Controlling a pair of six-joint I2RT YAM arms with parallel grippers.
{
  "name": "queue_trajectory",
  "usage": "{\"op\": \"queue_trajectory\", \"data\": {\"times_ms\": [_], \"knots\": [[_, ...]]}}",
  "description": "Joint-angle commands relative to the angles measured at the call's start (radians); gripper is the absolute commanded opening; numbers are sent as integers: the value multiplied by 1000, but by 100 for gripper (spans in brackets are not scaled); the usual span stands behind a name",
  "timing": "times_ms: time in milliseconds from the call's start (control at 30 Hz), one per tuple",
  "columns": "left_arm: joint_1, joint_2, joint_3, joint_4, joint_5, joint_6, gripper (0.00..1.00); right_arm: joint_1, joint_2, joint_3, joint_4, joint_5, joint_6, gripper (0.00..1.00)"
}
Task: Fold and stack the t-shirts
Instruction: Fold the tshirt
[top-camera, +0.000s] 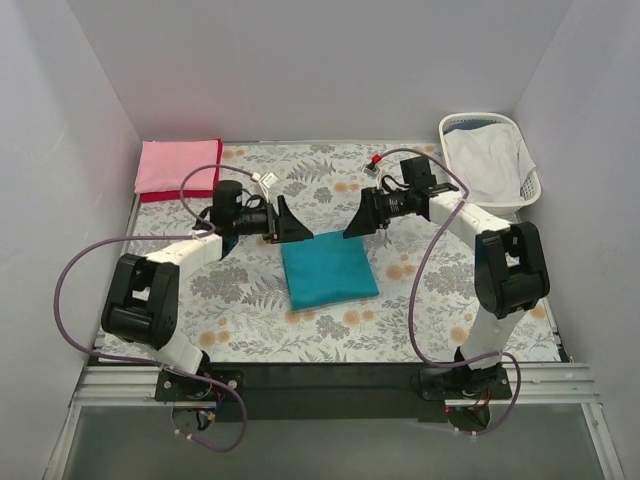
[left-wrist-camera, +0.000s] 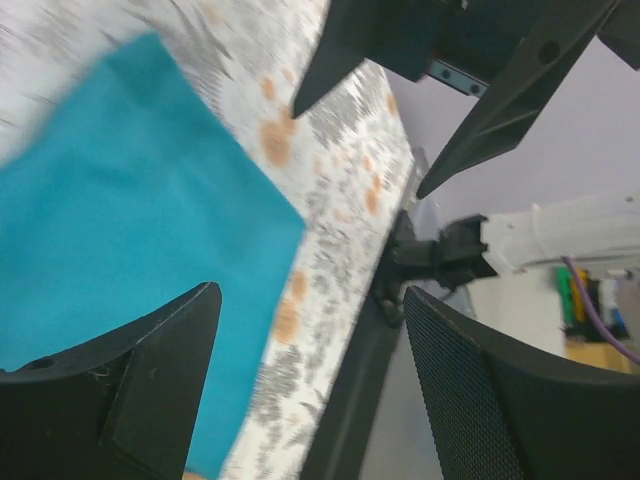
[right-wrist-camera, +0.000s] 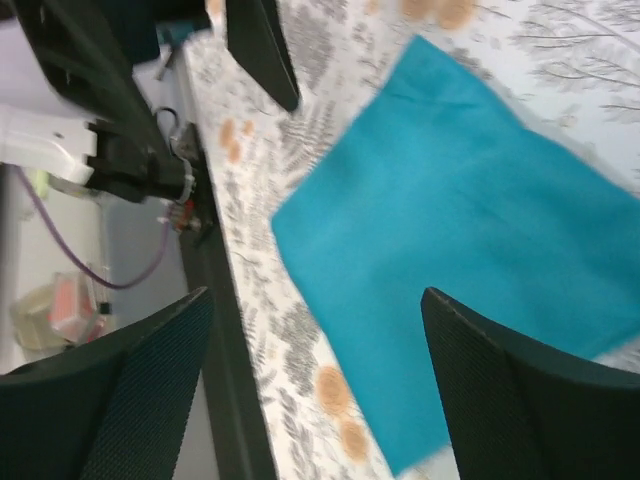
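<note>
The teal-blue t-shirt (top-camera: 328, 268) lies folded into a square in the middle of the floral table; it also shows in the left wrist view (left-wrist-camera: 110, 220) and the right wrist view (right-wrist-camera: 470, 250). My left gripper (top-camera: 292, 225) hangs open and empty above its far left corner. My right gripper (top-camera: 358, 222) hangs open and empty above its far right corner. The light pink t-shirt (top-camera: 176, 164) lies folded on top of the red t-shirt (top-camera: 160, 196) at the far left corner; only the red shirt's edges show.
A white slatted laundry basket (top-camera: 523, 190) holding white cloth (top-camera: 487, 160) stands at the far right corner. The floral tablecloth (top-camera: 400, 320) covers the table up to the grey walls. A black rail (top-camera: 330, 380) runs along the near edge.
</note>
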Motion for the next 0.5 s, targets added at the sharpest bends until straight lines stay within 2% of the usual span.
{"op": "queue_trajectory", "data": {"times_ms": [0,67,100,200,333,467], "knots": [[-92,-39,-87,56,17,-151,75,35,-35,-126,187,-106,156,93],[-123,-24,-126,107,15,-240,79,67,-35,-184,224,-112,205,97],[-145,-4,-143,130,9,-276,85,78,-30,-206,282,-115,228,98],[-154,61,-185,199,-22,-359,87,100,8,-265,371,-118,308,98],[-104,195,-160,148,-17,-352,89,95,94,-278,387,-101,313,98],[-21,338,-88,83,-23,-265,89,78,221,-256,383,-54,294,98]]}}
